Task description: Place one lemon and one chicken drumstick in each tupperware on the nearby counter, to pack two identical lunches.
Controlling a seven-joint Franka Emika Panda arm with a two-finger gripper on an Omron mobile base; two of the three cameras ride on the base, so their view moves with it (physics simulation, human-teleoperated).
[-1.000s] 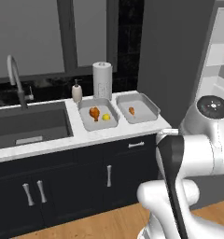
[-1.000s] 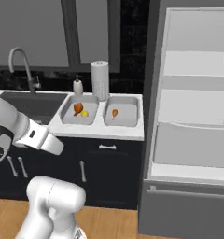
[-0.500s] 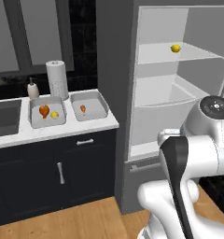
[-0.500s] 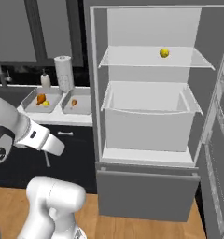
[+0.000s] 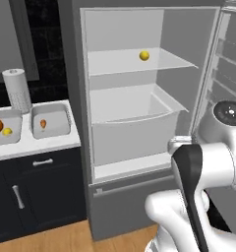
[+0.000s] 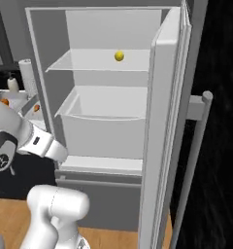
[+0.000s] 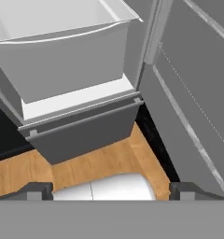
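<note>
Hand [image 7: 111, 189] spread wide, empty, aimed low at fridge drawer [image 7: 62, 46]. You need lemon [image 5: 144, 55] on upper shelf [image 5: 139, 61]: right tub [image 5: 51, 120] on counter [image 5: 36, 145] lacks one.

open grey fridge [image 5: 139, 118], wood floor [image 7: 100, 163]

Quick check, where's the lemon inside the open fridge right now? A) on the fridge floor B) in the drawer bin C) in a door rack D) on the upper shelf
D: the lemon sits on the upper shelf of the fridge, above the drawer bin; the right base view shows the same.
</note>
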